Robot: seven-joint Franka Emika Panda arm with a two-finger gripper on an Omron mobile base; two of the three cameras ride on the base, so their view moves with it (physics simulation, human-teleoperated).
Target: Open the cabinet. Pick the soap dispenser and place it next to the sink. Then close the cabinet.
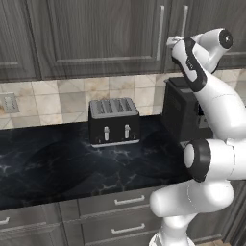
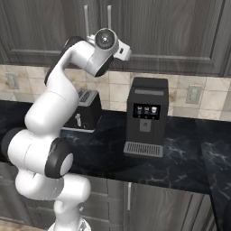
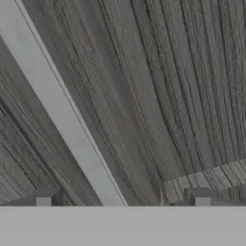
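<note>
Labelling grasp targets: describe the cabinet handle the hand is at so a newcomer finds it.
Above the black marble counter hangs the dark grey-brown wood-grain wall cabinet, doors shut. Where its two doors meet run two long vertical silver bar handles; the target is the right-hand handle, nearest the white arm's wrist, above the black coffee machine.

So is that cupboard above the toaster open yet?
No, both doors of the cabinet sit flush and shut above the toaster.

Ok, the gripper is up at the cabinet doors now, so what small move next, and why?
Probably ease the gripper forward and close it on the silver bar handle. The hand view shows the handle running between the open fingertips, and the cabinet doors are shut, so a grip has to come before any pull.
</note>
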